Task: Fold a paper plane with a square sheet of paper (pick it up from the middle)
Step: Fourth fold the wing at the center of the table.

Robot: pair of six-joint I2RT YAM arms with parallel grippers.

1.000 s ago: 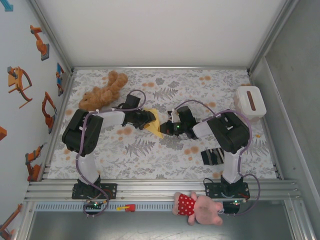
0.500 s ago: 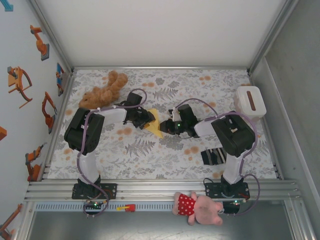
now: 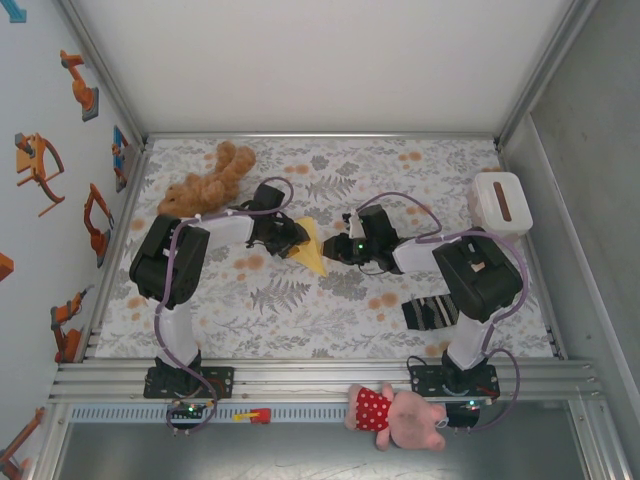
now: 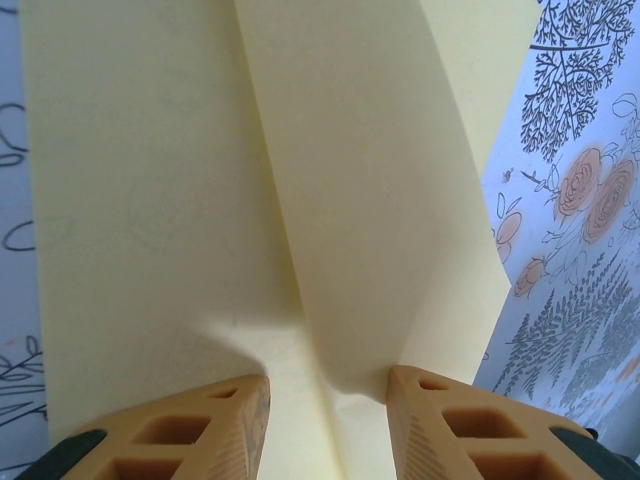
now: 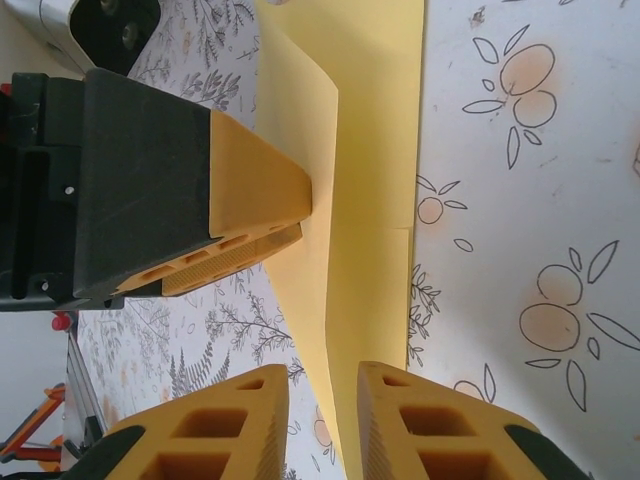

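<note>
A folded pale-yellow paper (image 3: 313, 250), narrow and pointed with a centre crease, lies on the middle of the flowered cloth. My left gripper (image 3: 297, 240) is part open at its left side. In the left wrist view the paper (image 4: 200, 150) spreads upward from the left gripper (image 4: 328, 420), its crease running down between the fingers. My right gripper (image 3: 336, 250) faces it from the right and stands open. In the right wrist view the paper's lower edge (image 5: 365, 200) passes between the right gripper (image 5: 325, 420) fingers, with cloth showing beside it. The left arm's fingers (image 5: 260, 180) stand apart over the paper.
A brown teddy (image 3: 205, 185) lies at the back left. At the back right stands a white box (image 3: 500, 203) with a brown slot. A striped sock (image 3: 432, 311) lies by the right arm's base. On the front rail sits a pink plush toy (image 3: 400, 417).
My right gripper has crept up and to the right, opening a little at the paper's edge, and its elbow has swung right. The left gripper has kept its place, with the paper tilting slightly.
</note>
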